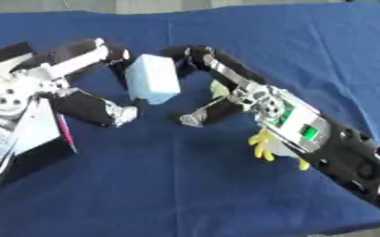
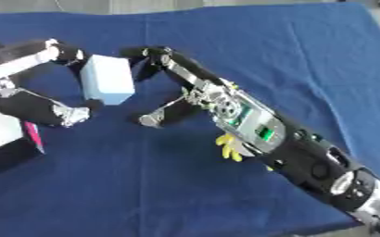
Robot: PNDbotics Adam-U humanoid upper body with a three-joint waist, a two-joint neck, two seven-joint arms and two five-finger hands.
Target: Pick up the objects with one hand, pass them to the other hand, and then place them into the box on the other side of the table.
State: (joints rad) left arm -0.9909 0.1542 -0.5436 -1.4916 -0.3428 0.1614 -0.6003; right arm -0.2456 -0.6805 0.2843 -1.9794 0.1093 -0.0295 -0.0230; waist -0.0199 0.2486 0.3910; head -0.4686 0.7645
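Between both hands, around eleven o'clock from the cloth's centre, sits one pale blue block (image 1: 153,78), tilted. The left hand (image 1: 79,83) curls round its nine o'clock side, upper fingers (image 1: 112,53) and thumb (image 1: 122,115) bracketing it; the right hand (image 1: 205,81) reaches from five o'clock, its fingers bent against the block's three o'clock face (contact looks likely, though I cannot tell who carries it). One yellow object (image 1: 262,143) peeks from beneath the right forearm. A dark blue cloth (image 1: 177,185) covers the table; pale floor shows at twelve o'clock. Neither eye view shows the grey box (image 1: 23,134) at nine o'clock fully.
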